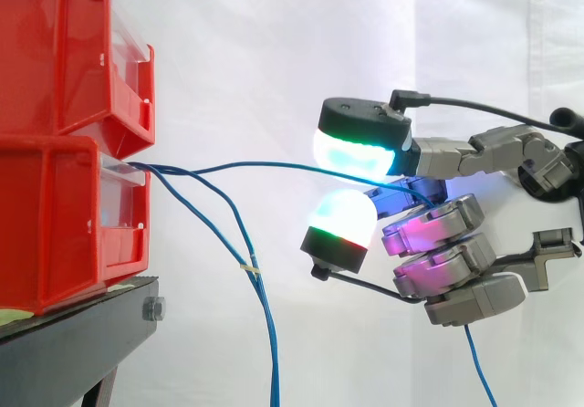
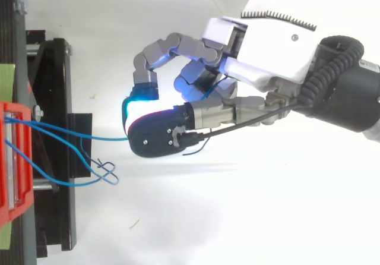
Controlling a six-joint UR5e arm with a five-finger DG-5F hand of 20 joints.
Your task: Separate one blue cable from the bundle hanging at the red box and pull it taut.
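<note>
Looking at one thin blue cable (image 1: pixel 274 164) stretched sideways from the front of the lower red plastic bin (image 1: pixel 55 224) into the grey multi-fingered robot hand (image 1: pixel 443 234). Runs close to level along its length, bin end at left and hand end at right in the side view, with a slight upward bow rather than dead straight. Disappears between the glowing white-cyan fingertip pads (image 1: pixel 351 151) and the curled fingers, so definitely clamped in a closed grip, loose tail dangling below the palm. Also spotting the other blue cables (image 1: pixel 270 334) drooping steeply down beside the black metal stand (image 1: pixel 82 334), well apart from the hand.
</note>
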